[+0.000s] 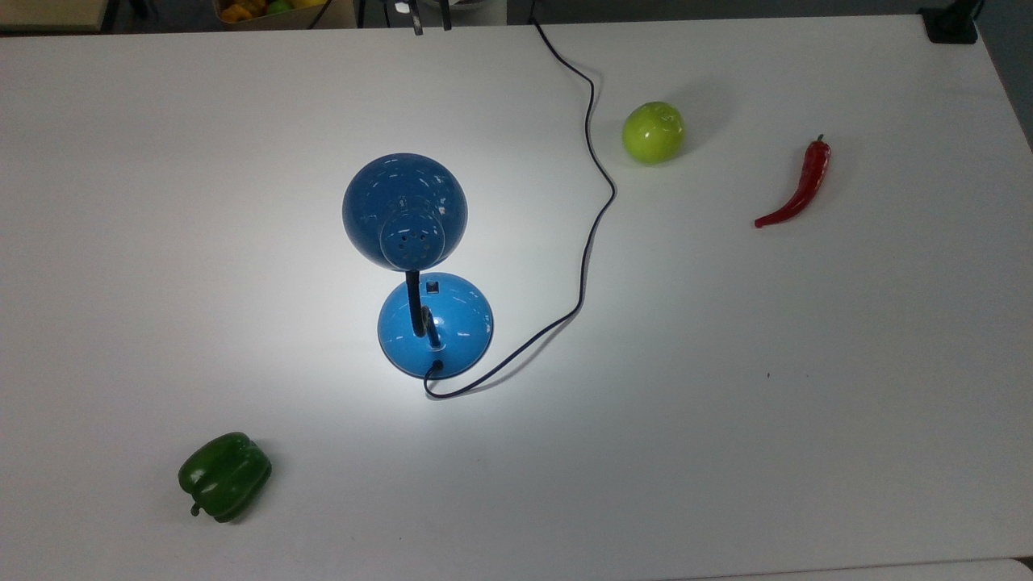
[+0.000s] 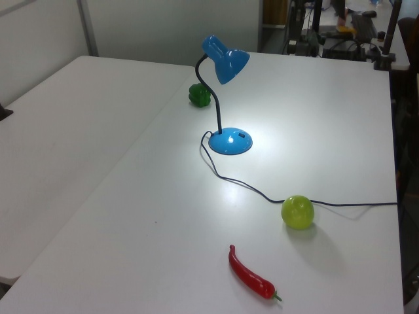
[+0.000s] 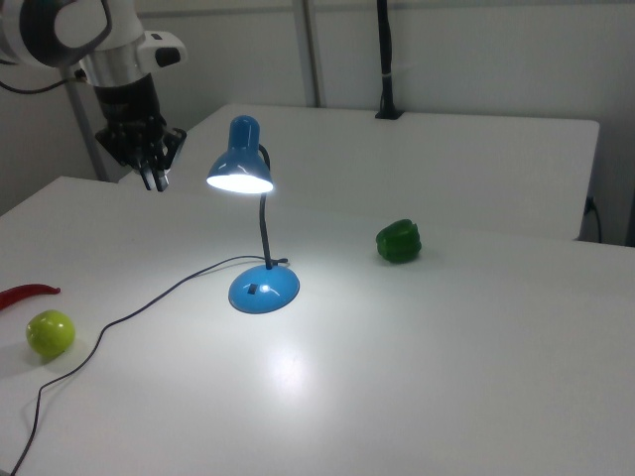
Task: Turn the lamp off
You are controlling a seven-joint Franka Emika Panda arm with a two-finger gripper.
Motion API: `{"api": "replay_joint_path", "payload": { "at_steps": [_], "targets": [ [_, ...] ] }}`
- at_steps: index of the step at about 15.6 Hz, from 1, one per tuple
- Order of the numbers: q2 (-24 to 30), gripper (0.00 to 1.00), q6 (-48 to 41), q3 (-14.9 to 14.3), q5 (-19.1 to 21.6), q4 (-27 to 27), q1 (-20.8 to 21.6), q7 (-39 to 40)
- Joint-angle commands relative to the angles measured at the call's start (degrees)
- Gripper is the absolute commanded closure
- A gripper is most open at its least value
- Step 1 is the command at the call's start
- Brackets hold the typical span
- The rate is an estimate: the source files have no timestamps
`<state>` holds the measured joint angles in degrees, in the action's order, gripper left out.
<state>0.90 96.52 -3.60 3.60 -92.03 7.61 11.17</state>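
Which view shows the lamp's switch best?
The top view: the black switch sits unobstructed on the base of the lamp. In the right view it is a small dark mark; in the left view, a dark speck.

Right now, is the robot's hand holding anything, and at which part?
Nothing is held. The hand hangs in the air, apart from the lamp, with nothing between its fingers.
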Motion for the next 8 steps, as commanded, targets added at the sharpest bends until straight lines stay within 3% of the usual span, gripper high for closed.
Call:
{"api": "replay_joint_path", "payload": {
  "at_steps": [1,4,8],
  "targets": [
    [0.1,0.99,0.8,-0.2,0.2,-0.4,0.4,1.8],
    [0.2,1.00,0.8,-0.2,0.4,-1.2,0.4,8.9],
    [0.2,0.99,0.1,0.1,1.7,-1.5,0.3,7.1]
  ]
}}
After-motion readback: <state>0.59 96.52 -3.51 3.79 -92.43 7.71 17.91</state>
